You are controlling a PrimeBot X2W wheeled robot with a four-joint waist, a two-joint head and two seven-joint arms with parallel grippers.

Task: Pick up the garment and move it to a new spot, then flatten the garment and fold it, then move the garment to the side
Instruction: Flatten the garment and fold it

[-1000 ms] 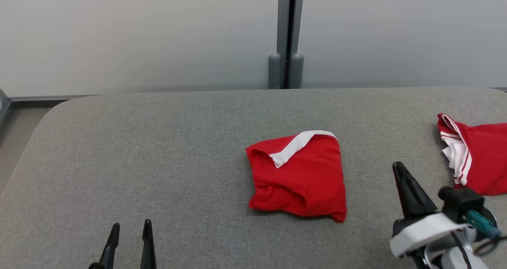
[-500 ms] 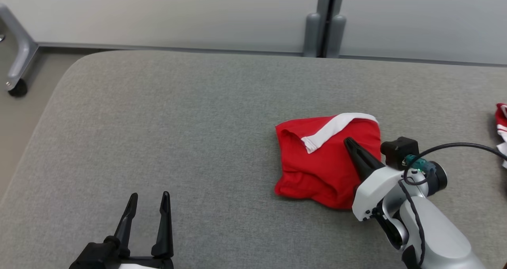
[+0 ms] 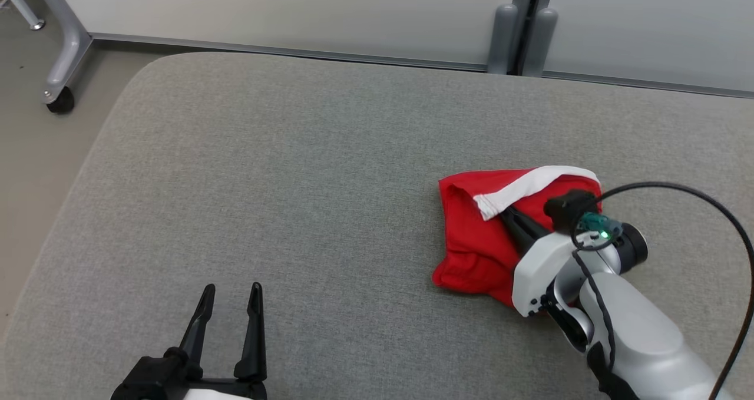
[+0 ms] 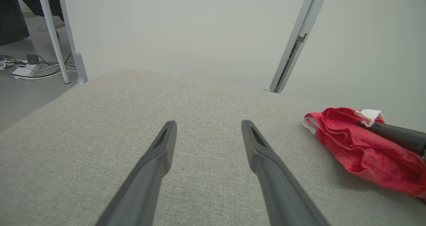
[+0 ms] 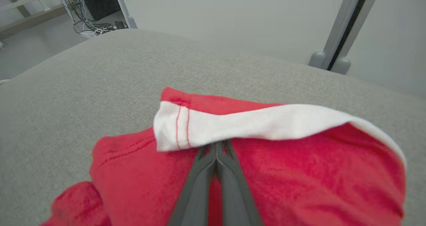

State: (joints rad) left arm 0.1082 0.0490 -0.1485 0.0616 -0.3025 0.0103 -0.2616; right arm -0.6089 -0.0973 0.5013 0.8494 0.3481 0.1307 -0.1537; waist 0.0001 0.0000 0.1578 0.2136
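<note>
Nearest the robot, the left gripper (image 3: 232, 286) hovers low over the grey padded table (image 3: 294, 170), its two fingers spread apart with nothing between them. To the right, the right gripper (image 3: 506, 211) reaches forward onto the red garment (image 3: 471, 244). Its fingers are pressed together, lying on the red cloth with their tips tucked under the white band (image 3: 530, 185). I cannot tell whether any cloth is caught between them.

The garment is a rumpled, roughly square bundle right of the table's centre. Its band slants along the far edge toward the far right corner. Beyond the table stand pale wall panels and a grey post (image 3: 524, 35).
</note>
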